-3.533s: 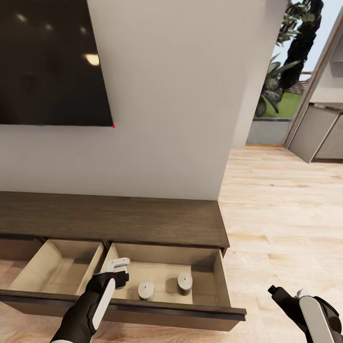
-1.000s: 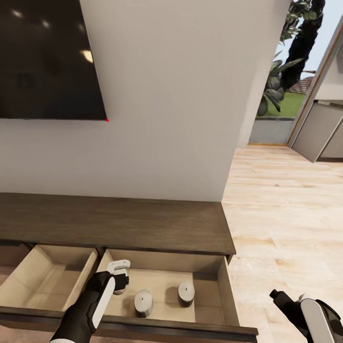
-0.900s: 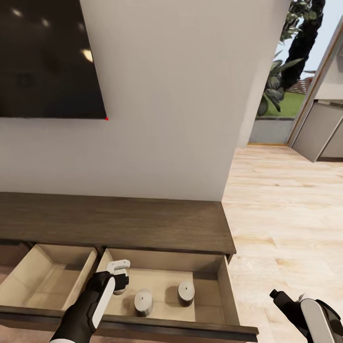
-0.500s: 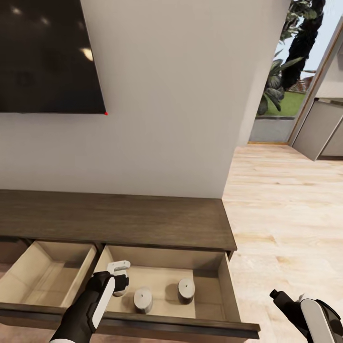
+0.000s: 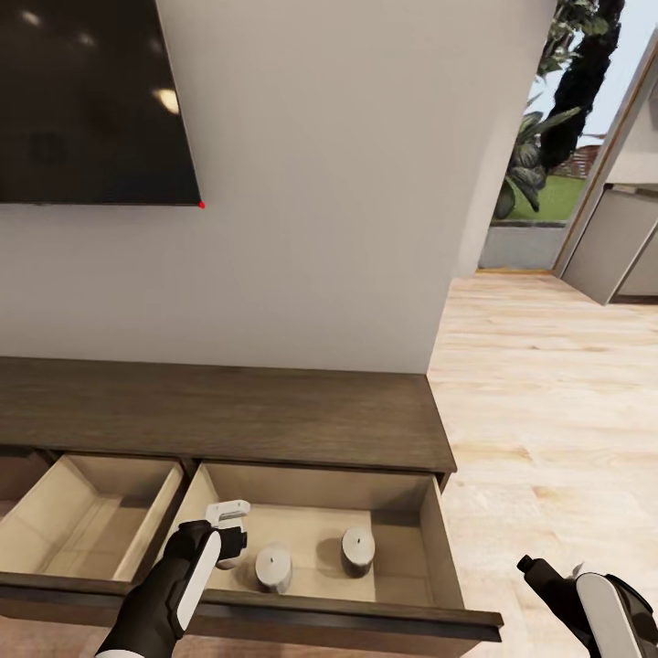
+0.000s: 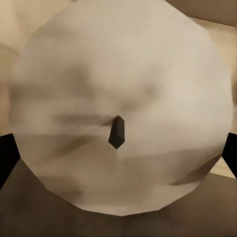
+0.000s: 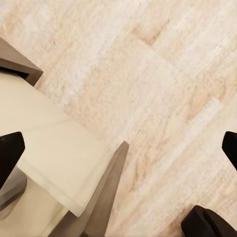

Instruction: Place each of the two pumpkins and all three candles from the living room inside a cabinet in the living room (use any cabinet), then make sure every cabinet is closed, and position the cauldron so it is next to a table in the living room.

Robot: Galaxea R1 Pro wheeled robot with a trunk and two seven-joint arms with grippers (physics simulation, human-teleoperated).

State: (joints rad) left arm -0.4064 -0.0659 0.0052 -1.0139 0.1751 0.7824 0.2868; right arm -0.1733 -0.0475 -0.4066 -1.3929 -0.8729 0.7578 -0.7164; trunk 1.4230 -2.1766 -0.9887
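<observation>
The long dark brown cabinet (image 5: 228,416) stands against the wall with two drawers pulled out. In the right drawer (image 5: 429,548) two pale candles (image 5: 273,567) (image 5: 357,551) stand upright. My left gripper (image 5: 228,541) reaches down into that drawer beside them, shut on a third candle (image 6: 118,74), whose wick and flat top face the left wrist camera. Black fingers (image 6: 5,158) touch its sides. My right gripper (image 5: 535,574) hangs open over the wood floor, right of the drawer's corner (image 7: 106,197). The pumpkins, cauldron and table are out of view.
The left drawer (image 5: 87,512) is open and holds nothing I can see. A dark TV (image 5: 91,100) hangs on the white wall above. Pale wood floor (image 5: 548,411) runs right to a doorway with plants (image 5: 539,137) and grey cupboards (image 5: 621,256).
The whole picture has shifted: the TV and wall slid upward and the drawers look slightly larger, so the camera moved. My left gripper stays in the right drawer on the candle.
</observation>
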